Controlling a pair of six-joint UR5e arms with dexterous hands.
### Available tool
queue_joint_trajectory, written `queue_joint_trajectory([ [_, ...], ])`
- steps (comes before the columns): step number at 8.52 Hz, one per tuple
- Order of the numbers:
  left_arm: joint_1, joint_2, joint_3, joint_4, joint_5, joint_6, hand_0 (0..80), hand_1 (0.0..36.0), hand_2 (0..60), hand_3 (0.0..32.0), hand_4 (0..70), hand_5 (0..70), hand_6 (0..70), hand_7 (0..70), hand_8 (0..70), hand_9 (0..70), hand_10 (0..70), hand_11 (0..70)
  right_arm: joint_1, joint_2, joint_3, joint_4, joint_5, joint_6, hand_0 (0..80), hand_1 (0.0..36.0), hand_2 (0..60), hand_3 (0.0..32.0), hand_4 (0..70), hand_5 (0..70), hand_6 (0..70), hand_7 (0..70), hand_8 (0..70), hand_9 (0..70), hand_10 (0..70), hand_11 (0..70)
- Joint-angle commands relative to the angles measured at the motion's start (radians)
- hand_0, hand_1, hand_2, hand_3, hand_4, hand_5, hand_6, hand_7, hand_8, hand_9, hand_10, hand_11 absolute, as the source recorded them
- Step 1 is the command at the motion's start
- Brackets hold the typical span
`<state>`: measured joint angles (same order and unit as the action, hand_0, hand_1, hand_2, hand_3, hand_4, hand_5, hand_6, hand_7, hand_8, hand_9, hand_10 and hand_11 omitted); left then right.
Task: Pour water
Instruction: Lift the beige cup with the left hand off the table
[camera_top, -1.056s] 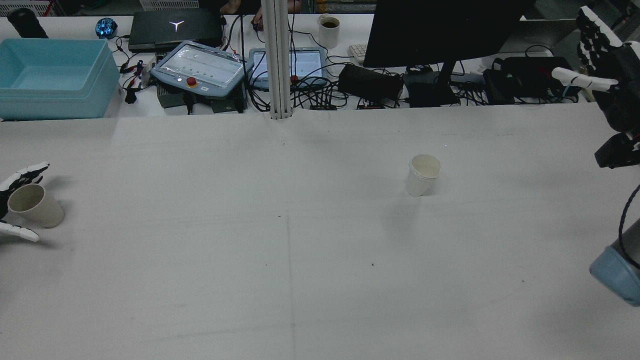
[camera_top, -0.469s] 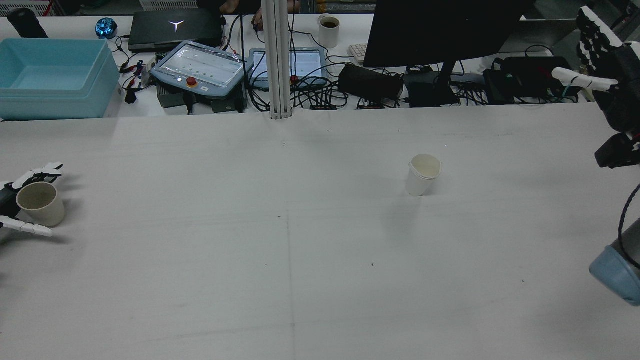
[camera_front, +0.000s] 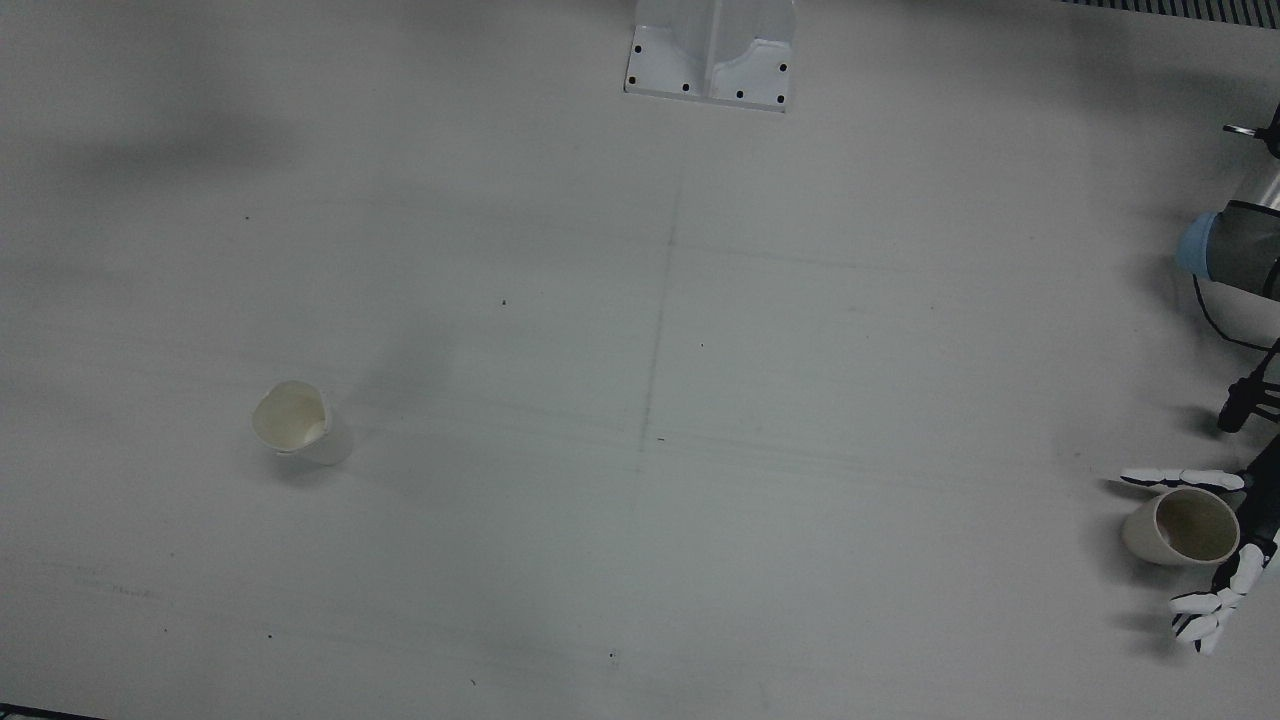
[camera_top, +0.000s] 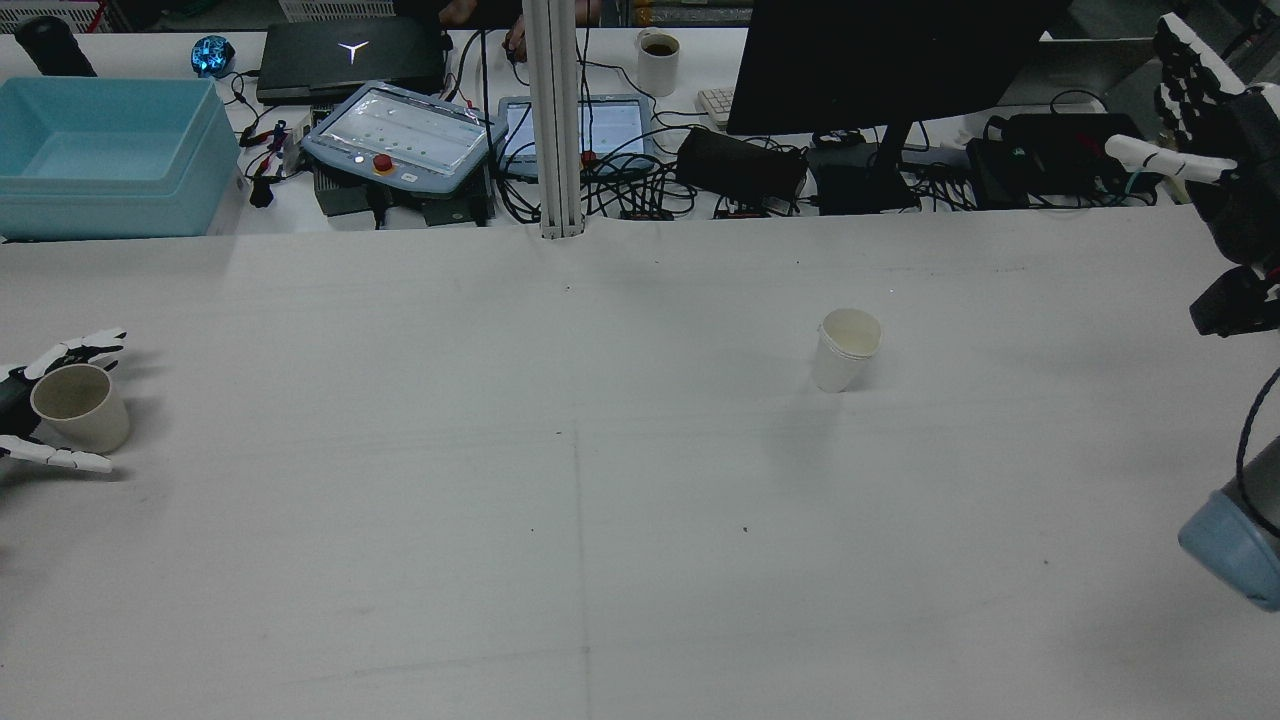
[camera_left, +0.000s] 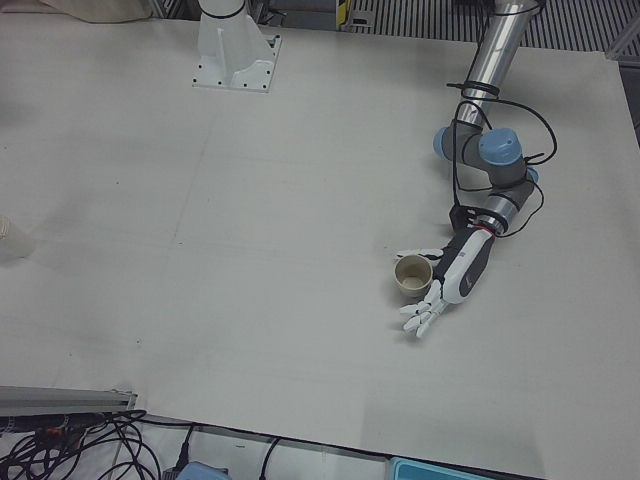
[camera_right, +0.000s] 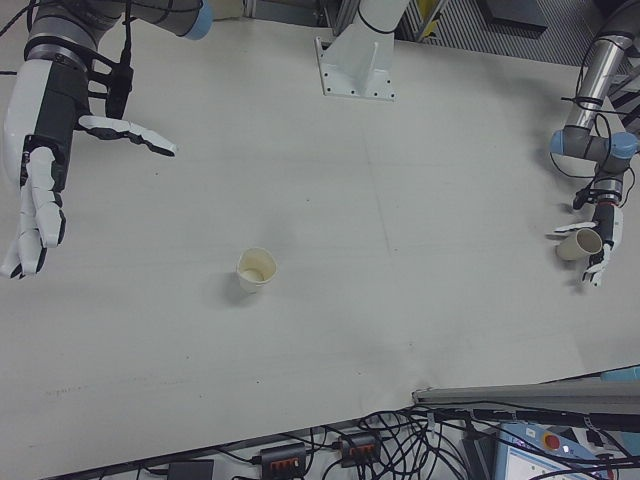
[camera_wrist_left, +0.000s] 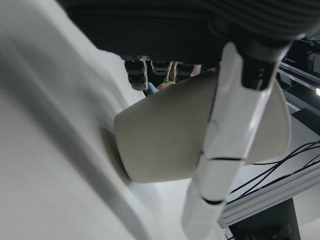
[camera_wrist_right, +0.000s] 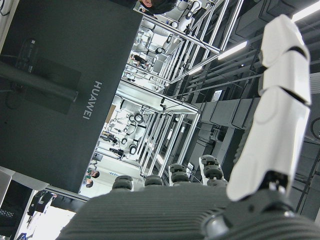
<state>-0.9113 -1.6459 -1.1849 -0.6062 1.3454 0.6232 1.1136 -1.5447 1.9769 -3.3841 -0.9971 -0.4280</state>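
Observation:
A beige cup (camera_top: 75, 405) stands at the table's left edge in the rear view. My left hand (camera_top: 14, 400) is open around it, fingers straight behind it and thumb in front. The left-front view shows the cup (camera_left: 412, 273) in the crook of that hand (camera_left: 458, 272). In the left hand view the thumb (camera_wrist_left: 235, 145) lies across the cup (camera_wrist_left: 165, 140). A white paper cup (camera_top: 847, 350) stands alone right of centre, also visible in the front view (camera_front: 297, 423). My right hand (camera_right: 40, 150) hangs open, high above the table's right side, holding nothing.
Beyond the table's far edge are a blue bin (camera_top: 100, 155), a teach pendant (camera_top: 400, 135), a monitor (camera_top: 880, 60), a mug (camera_top: 657, 60) and tangled cables. A metal post (camera_top: 553, 120) rises at the far edge. The right arm's blue elbow (camera_top: 1230, 545) hangs over the near right.
The left hand shifted slightly inward along the table. The beige cup, tilted a second ago, now stands nearly upright between the fingers and thumb. The right arm stayed still.

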Motion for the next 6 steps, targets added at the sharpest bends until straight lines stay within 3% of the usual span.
queue_joint_trajectory([
  [1,0.0,0.0,-0.002,0.011,0.0,-0.004,79.3,33.1,7.8,0.0,4.1,56.9,6.8,18.5,2.9,7.2,6.7,13.1,0.002,-0.001,-0.001,0.0,0.0,0.0,49.9,18.5,14.6,5.2,7.1,5.6,2.9,8.8,0.0,0.3,0.5,2.7],
  [2,0.0,0.0,-0.002,0.013,0.0,-0.004,80.0,33.8,7.9,0.0,5.4,70.0,6.2,16.3,2.4,6.3,6.9,13.5,0.0,-0.002,-0.001,0.0,0.0,0.0,50.1,18.6,14.5,5.0,7.0,5.7,2.9,8.9,0.0,0.3,0.5,2.7],
  [3,0.0,0.0,-0.002,0.016,0.0,-0.008,80.0,35.8,17.5,0.0,8.1,70.0,5.6,16.5,2.5,6.5,7.3,14.1,0.0,0.0,-0.001,0.0,0.0,0.0,49.9,18.6,14.8,5.4,6.8,5.7,2.8,8.5,0.0,0.3,0.6,2.8],
  [5,0.0,0.0,-0.004,0.032,-0.002,-0.023,78.1,36.0,60.0,0.0,20.9,70.0,9.3,23.2,5.0,10.1,9.1,16.9,-0.001,0.0,-0.001,0.0,0.0,0.0,50.0,18.5,14.8,5.6,6.8,5.9,2.7,8.5,0.0,0.3,0.5,2.6],
  [6,0.0,0.002,-0.004,0.037,-0.014,-0.026,59.3,36.0,60.0,0.0,21.0,70.0,18.9,31.9,8.6,14.3,10.0,18.0,-0.003,0.0,-0.001,0.0,0.0,0.0,49.9,18.5,14.8,5.4,6.8,6.1,2.8,8.7,0.0,0.3,0.4,2.5],
])
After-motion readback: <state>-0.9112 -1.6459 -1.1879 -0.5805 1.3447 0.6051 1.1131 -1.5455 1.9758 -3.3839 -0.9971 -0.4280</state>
